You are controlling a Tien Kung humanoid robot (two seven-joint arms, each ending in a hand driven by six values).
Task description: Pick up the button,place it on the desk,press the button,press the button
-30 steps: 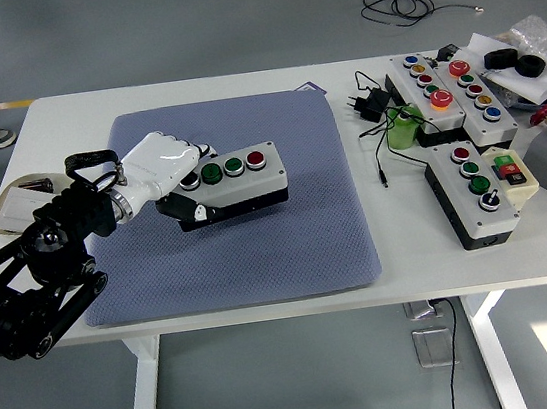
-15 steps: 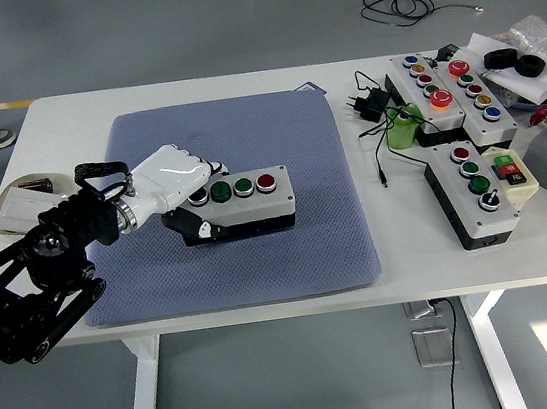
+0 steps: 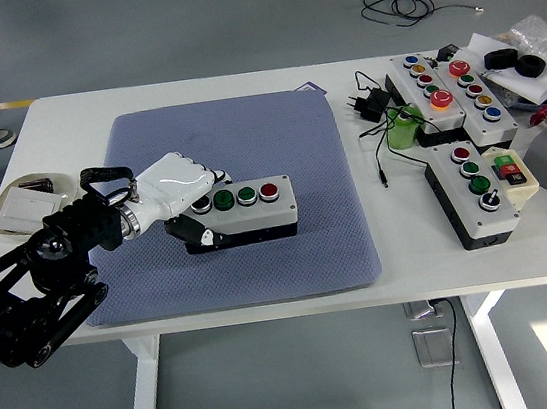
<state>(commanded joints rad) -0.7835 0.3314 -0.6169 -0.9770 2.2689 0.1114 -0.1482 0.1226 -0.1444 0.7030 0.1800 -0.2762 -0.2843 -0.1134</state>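
Observation:
A grey button box with a black base carries two green buttons and one red button on top. It lies on the blue-grey mat near its middle. My left hand, white with a black arm, is shut on the box's left end, fingers curled over the top and thumb at the front. The right hand is out of view.
Several other button boxes lie at the right of the white table, with a black plug and cable and a green part. A shallow dish sits at the left edge. A person's legs show at top left.
My left hand has carried the button box lower and a little toward the near side, and leveled it; it now rests on the mat.

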